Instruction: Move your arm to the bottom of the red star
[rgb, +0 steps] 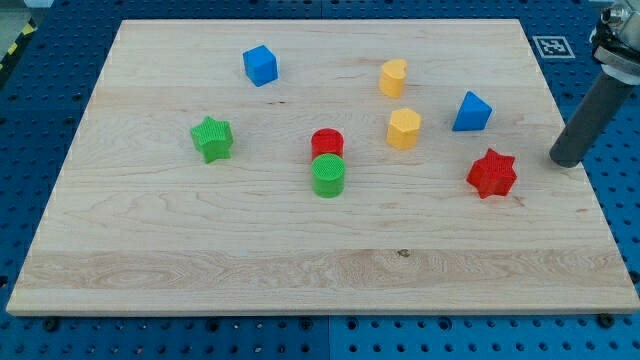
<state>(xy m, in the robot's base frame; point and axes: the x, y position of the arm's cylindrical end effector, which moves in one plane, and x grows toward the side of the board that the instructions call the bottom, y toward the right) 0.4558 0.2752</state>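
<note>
Currently, my tip is resting on the bench at the right side, near its right edge and to the right of the red star, slightly farther back than the star. A clear strip of wood is showing between them, so the two are sitting apart, not touching. The rod is leaning up and to the right out of the view. There are no fingers on this rig, so no open or closed state is applying; the tip alone is doing the work by sliding.

The red star is lying in the right half of the bench, at mid-depth. The blue triangular block is standing just behind it, and the yellow hexagonal block is sitting to its far left, with a second yellow block farther back. At the centre the red cylinder and the green cylinder are touching, the green one nearer. The green star and the blue cube are occupying the left half, well apart from the target.

In my judgement, the approach is being made from the open right flank because nothing is obstructing that side. The near side of the star is bare wood, so the tip is needing to swing nearer and leftward, keeping wide of the star's points to avoid nudging it.
</note>
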